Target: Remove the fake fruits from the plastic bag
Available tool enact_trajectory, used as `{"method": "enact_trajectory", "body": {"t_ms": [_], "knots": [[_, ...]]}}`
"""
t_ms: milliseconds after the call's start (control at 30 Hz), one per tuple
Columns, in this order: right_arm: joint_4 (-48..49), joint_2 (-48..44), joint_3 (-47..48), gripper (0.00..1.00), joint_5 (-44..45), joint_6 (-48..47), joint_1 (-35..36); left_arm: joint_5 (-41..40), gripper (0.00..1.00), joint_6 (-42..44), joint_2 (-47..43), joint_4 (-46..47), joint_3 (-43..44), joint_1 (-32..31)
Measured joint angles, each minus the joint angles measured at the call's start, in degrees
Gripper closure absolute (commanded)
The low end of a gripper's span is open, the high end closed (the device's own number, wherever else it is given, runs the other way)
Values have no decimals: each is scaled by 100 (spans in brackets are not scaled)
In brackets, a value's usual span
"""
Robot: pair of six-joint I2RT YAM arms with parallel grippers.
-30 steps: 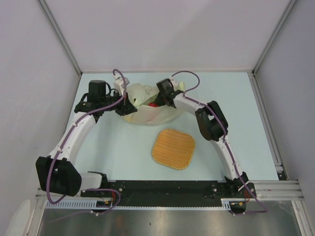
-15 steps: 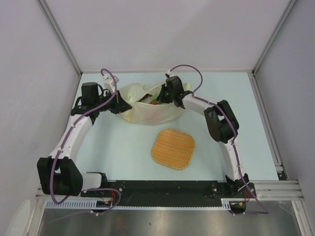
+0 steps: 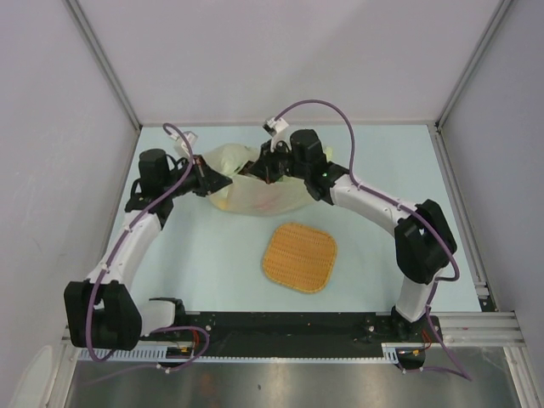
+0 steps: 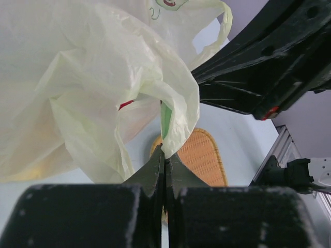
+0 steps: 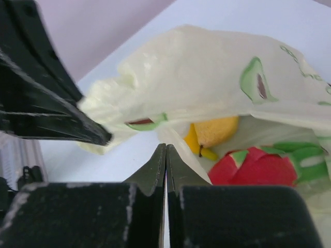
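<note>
Presently, the plastic bag [image 3: 255,194] is seen at the far middle of the tabletop [image 3: 204,255]. Its long axis runs left to right and its mouth is held open on the far side. The film is thin, crinkled and translucent, pale yellow-green with green and red print. A fold at its left end is pinched in the closed left jaws; the closed right jaws are empty, near the mouth's rim. Inside, a red dragon fruit [image 5: 253,168] with green tips and a yellow pear-like fruit [image 5: 214,132] are visible. An orange woven mat [image 3: 299,257] lies nearer, apart.

one bag [image 3: 255,194], one mat [image 3: 299,257], two visible fruits [image 5: 253,168]
</note>
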Motion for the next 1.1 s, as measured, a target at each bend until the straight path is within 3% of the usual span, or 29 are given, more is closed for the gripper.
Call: {"method": "enact_trajectory", "body": {"t_ms": [67, 467, 600, 767, 933, 1100], "knots": [[-35, -66, -170, 96, 330, -142, 50, -42, 100, -33, -120, 26, -68, 0], [79, 299, -844, 99, 1823, -704, 136, -227, 100, -22, -1045, -114, -1091, -2], [195, 302, -1331, 100, 1799, -1126, 833, -275, 100, -17, -1137, -155, -1169, 0], [81, 291, -1777, 100, 774, -1279, 1331, -310, 99, -13, -1200, -164, -1169, 0], [144, -44, -1816, 100, 535, -1117, 837, -308, 100, -15, -1237, -166, -1213, 0], [439, -376, -1580, 100, 654, -826, -184, -262, 100, -15, -1226, -170, -1217, -2]]}}
